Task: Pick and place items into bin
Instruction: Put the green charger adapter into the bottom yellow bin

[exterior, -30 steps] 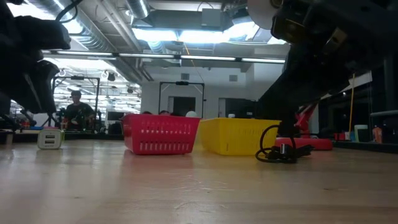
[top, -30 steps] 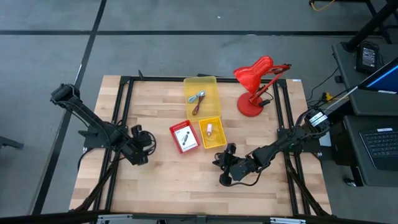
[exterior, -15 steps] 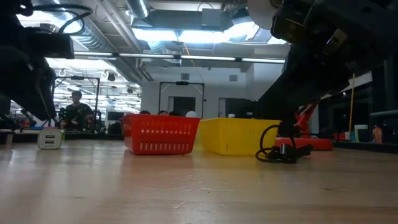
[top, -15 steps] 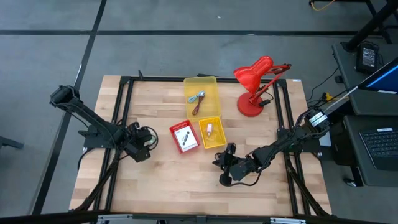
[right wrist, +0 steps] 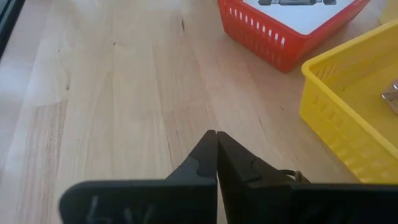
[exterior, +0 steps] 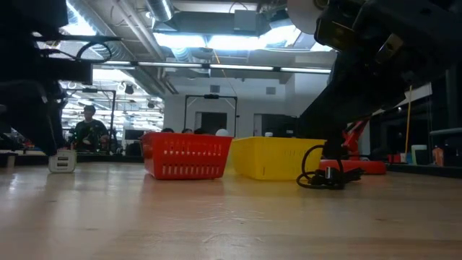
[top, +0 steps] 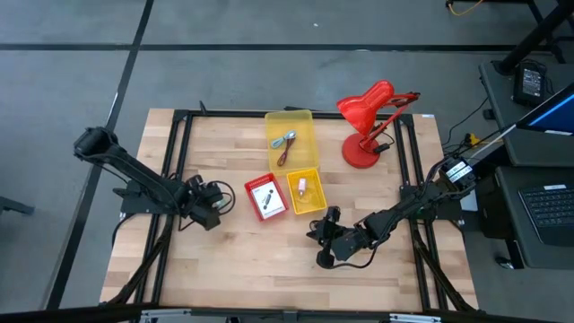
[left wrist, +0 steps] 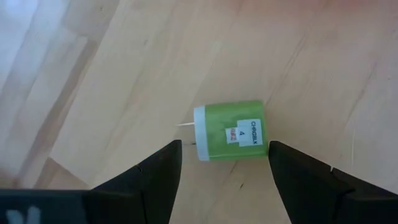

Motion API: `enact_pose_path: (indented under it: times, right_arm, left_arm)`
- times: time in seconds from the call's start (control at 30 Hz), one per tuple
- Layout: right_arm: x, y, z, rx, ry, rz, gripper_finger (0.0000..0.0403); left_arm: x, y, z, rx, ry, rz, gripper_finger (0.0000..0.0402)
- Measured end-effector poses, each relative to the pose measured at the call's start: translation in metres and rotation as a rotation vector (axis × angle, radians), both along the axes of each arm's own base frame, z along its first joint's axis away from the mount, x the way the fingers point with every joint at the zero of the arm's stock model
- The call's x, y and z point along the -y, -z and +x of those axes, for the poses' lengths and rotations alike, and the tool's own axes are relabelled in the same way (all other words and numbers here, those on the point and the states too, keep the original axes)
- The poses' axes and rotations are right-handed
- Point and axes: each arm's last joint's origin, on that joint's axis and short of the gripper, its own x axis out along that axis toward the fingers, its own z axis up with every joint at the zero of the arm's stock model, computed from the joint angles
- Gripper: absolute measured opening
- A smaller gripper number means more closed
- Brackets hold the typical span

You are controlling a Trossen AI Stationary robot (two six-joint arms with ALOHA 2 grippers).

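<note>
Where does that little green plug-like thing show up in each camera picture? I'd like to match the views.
High view: hidden under the left gripper, left of the red basket.
Low view: the green charger lies far left on the table, left of the red basket.
Left wrist view: the charger lies between the open fingers.
Right wrist view: not in it; the red basket shows.
Shared landmark: the red basket.

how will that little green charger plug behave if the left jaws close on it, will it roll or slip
The green plug lies on its side on the wooden table, and its boxy body looks unlikely to roll if nudged. Its smooth, stiff-looking shell may slip in the open left gripper. It looks small and probably light.
</note>
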Motion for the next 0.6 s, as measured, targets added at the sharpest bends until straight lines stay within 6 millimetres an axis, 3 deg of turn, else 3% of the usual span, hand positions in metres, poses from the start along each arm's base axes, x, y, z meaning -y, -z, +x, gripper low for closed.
enact_pose_path:
  times: [0.6]
  right_arm:
    - [0.0,0.0,0.0,0.0,0.0,0.0,0.0]
  left_arm:
    - [0.0039,0.0052,0.0092,0.0,0.082,-0.003,0.0235]
